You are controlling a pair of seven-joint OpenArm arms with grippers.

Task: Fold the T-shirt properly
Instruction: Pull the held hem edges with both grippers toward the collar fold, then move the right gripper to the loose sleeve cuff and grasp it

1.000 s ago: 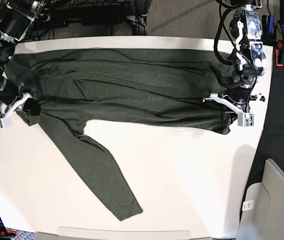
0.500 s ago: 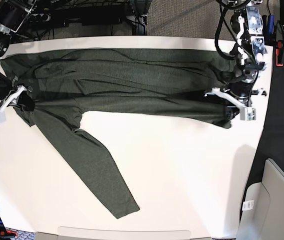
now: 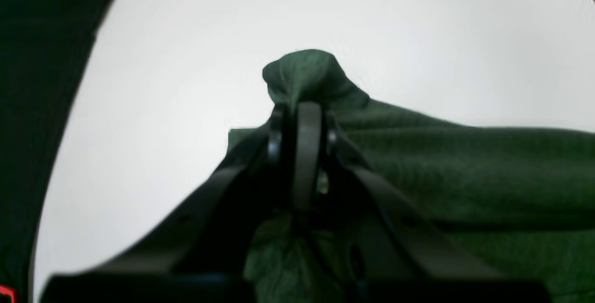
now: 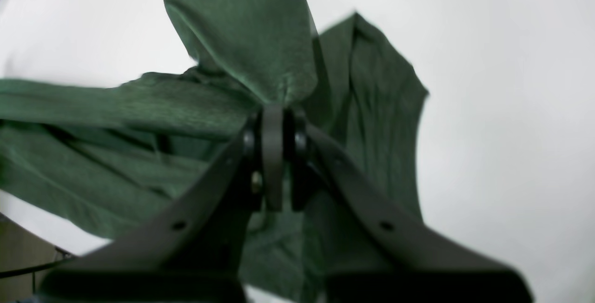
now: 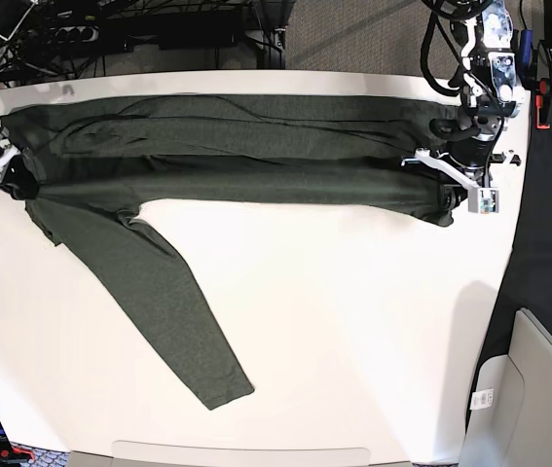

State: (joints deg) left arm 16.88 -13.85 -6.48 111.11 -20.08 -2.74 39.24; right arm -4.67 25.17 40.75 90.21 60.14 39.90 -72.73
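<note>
While stretched lengthwise across white table (image 5: 353, 321): T-shirt (image 5: 246, 161), dark olive-green heathered knit, long-sleeved, plain; body creased in long folds, one sleeve trailing diagonally toward near edge. Left gripper (image 3: 300, 121) clamped on hem bunch; right gripper (image 4: 274, 121) clamped on opposite end.

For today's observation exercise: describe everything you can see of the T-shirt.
The T-shirt is dark olive, thin heathered knit, plain. It lies stretched in a long wrinkled band across the far side of the white table, one long sleeve trailing diagonally toward the near edge. The left gripper and right gripper pinch its opposite ends.
</note>
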